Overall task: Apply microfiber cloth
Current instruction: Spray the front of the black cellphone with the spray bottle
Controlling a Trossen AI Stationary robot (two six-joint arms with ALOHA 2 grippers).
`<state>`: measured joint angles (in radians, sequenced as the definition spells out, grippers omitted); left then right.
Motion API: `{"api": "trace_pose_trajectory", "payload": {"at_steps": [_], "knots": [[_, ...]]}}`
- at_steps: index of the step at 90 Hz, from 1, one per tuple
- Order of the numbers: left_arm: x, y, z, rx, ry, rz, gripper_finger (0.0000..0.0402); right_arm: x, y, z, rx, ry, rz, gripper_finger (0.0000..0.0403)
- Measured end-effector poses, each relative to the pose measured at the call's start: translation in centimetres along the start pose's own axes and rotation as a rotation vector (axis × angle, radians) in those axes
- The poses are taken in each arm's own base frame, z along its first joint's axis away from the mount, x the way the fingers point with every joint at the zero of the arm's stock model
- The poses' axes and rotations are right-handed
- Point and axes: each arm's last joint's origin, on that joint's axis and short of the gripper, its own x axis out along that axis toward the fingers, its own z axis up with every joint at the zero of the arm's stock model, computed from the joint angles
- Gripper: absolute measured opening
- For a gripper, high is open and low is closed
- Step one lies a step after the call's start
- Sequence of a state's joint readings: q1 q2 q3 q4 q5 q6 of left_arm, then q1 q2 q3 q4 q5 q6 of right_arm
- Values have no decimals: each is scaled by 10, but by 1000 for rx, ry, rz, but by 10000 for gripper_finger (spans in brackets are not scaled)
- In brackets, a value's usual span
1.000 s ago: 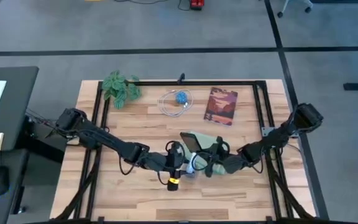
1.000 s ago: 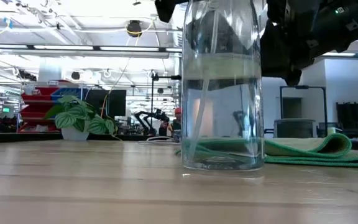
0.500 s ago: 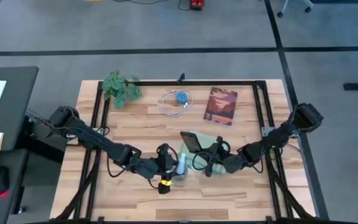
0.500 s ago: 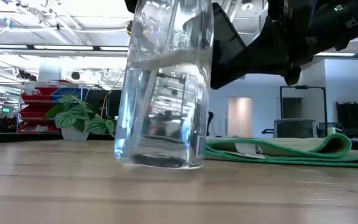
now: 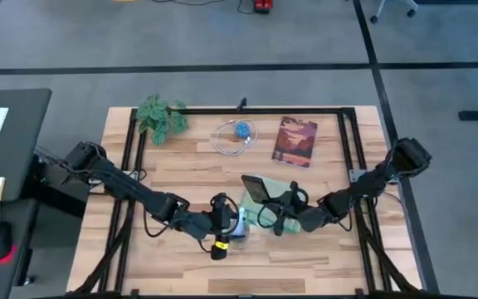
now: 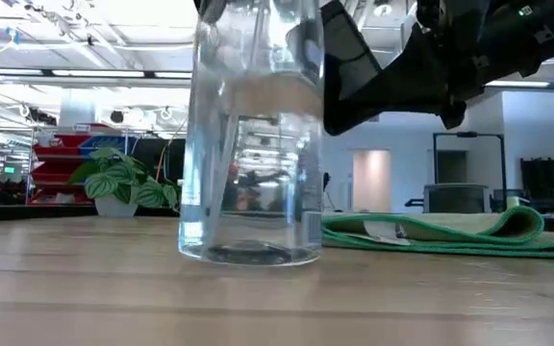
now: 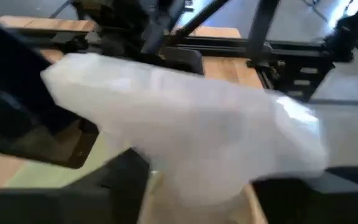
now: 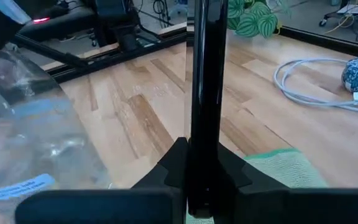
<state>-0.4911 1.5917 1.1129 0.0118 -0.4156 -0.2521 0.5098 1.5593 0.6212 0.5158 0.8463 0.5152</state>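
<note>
A clear spray bottle (image 6: 250, 144) with water and a white head (image 7: 185, 137) stands upright on the table near its front middle, with my left gripper (image 5: 225, 226) shut on it. Just to its right the pale mint microfiber cloth (image 6: 450, 231) lies on the wood, one edge folded over. My right gripper (image 5: 279, 214) is shut on a black phone (image 5: 256, 189), which hangs tilted above the cloth. The right wrist view shows the phone edge-on (image 8: 205, 93). My left gripper holds the bottle high up, at its white spray head (image 7: 166, 180), coming level from the table's left. The head hides the fingers' place of contact. The bottle stands on its base (image 6: 250, 254) on the table. My right gripper pinches the phone's near end (image 8: 205, 180) between its two fingers, one on each flat face. The fingers come from the table's right, along the phone. The phone is lifted clear of the cloth (image 8: 278, 168) and slants up toward the far left.
At the back of the table are a leafy plant (image 5: 160, 116), a coiled white cable with a blue object (image 5: 237, 135) and a book (image 5: 295, 141). Black frame rails (image 5: 351, 149) run along the table's sides. Bare wood lies at the near right.
My left gripper has carried the bottle toward the table's left and near edge, away from the phone. Half a second ago the bottle was tipped; now it stands upright on its base. The right gripper and phone have kept still.
</note>
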Motion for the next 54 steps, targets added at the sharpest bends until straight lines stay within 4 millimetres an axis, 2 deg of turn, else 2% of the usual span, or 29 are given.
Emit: {"api": "trace_pose_trajectory", "payload": {"at_steps": [7,16,44,54], "knots": [[0,0,0,10,2,0,319,0,0,0,0,1,0,20],[-1,1,-1,20,20,6,340,0,0,0,-2,3,1,20],[-21,9,5,50,60,17,346,0,0,-1,-5,6,2,20],[-24,12,2,73,112,32,346,0,0,-1,-5,8,3,21]]}}
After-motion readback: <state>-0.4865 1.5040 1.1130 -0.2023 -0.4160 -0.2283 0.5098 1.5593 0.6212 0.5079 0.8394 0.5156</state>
